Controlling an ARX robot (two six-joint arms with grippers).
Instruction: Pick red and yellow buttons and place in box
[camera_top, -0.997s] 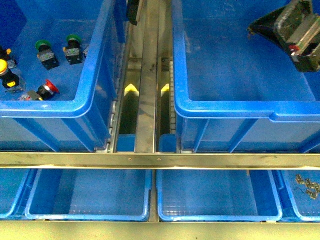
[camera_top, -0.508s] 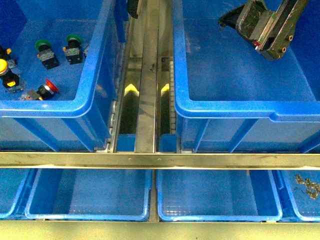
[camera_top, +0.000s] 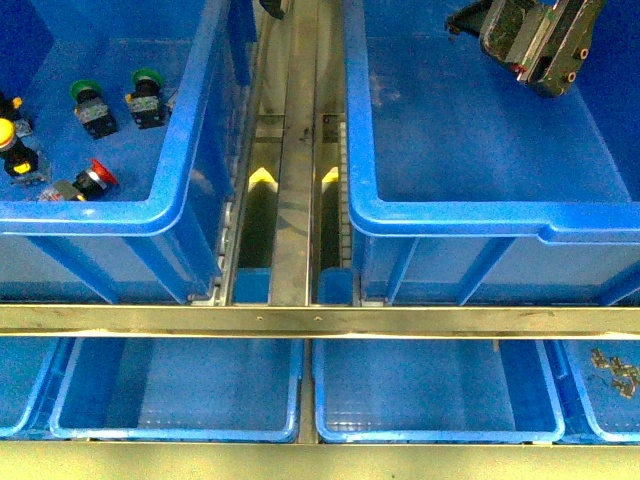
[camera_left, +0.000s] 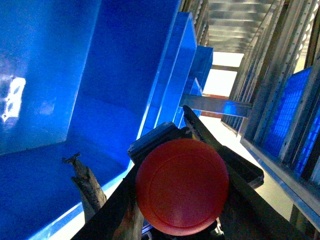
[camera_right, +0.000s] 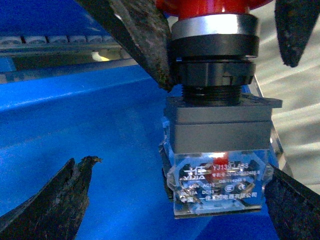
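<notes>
Left crate (camera_top: 100, 215) holds a yellow button (camera_top: 6, 130) and loose red button (camera_top: 97, 176). Left end effector (camera_left: 165, 150) grips a red-capped button (camera_left: 182, 187); right end effector (camera_top: 525, 55) grips a second red button (camera_right: 215, 125) over the box (camera_top: 450, 215). Lower it before you release.

box (camera_top: 450, 218): smooth glossy blue plastic. red button (camera_right: 216, 125): matt black plastic body, clear glossy contact block, black plastic collar.
</notes>
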